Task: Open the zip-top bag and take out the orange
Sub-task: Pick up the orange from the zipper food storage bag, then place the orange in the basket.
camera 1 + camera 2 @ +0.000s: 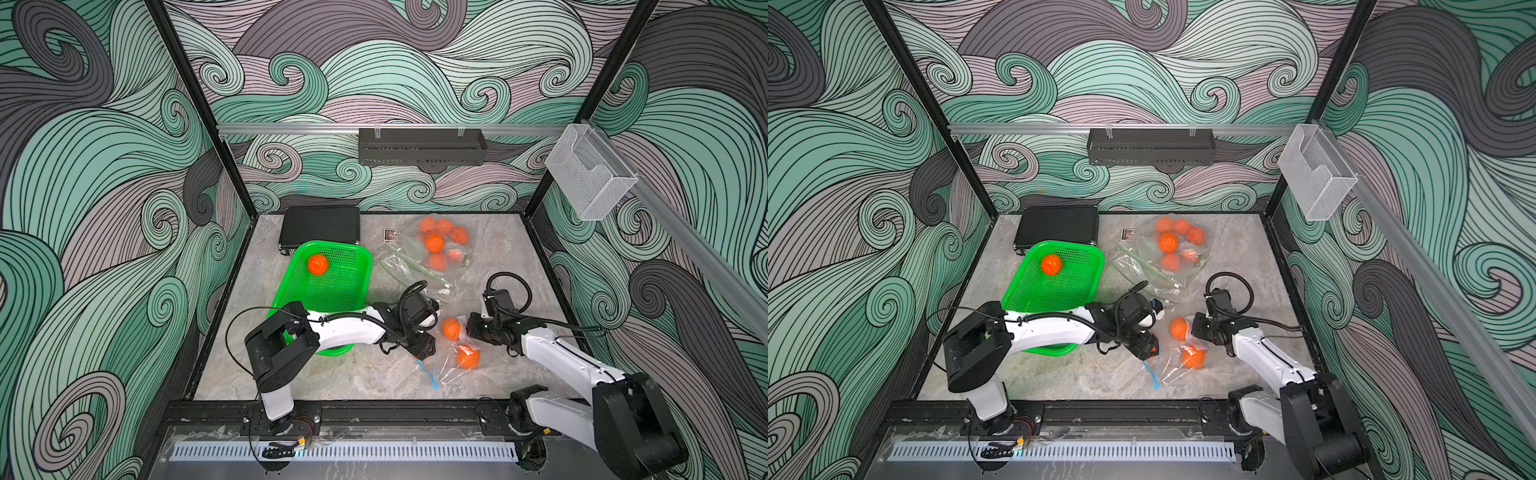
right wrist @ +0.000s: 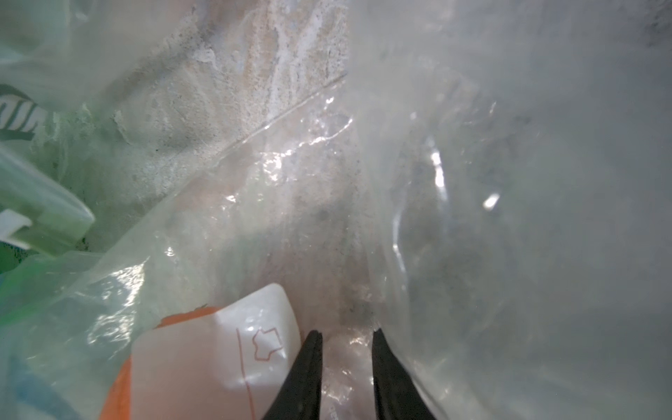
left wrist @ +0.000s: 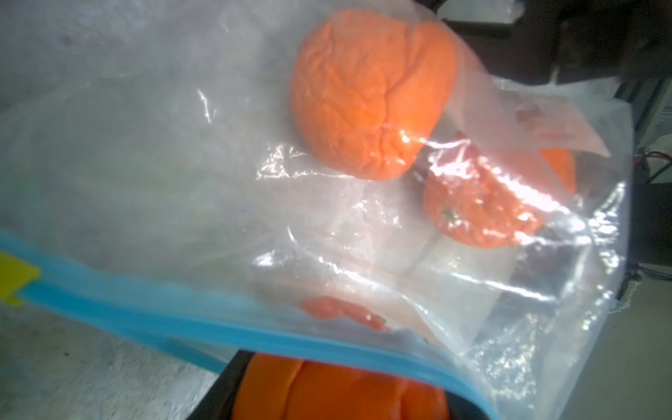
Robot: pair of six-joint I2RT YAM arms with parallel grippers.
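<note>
One green basket (image 1: 349, 286); one black box (image 1: 320, 224); roughly nine oranges (image 1: 434, 242).

No legible words or numbers anywhere. White tag (image 2: 218, 349) over an orange (image 2: 116, 392), right wrist view: thin red line and red jagged outline symbol, no letters. Cropped white lettering (image 2: 18, 120) at frame edge: unreadable. Small printed card (image 1: 392, 235) (image 1: 1128, 234) in both top views: too small to read.

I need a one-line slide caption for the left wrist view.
A wrinkled orange fruit seen through clear plastic zip-top bag with blue zipper strip.
</note>
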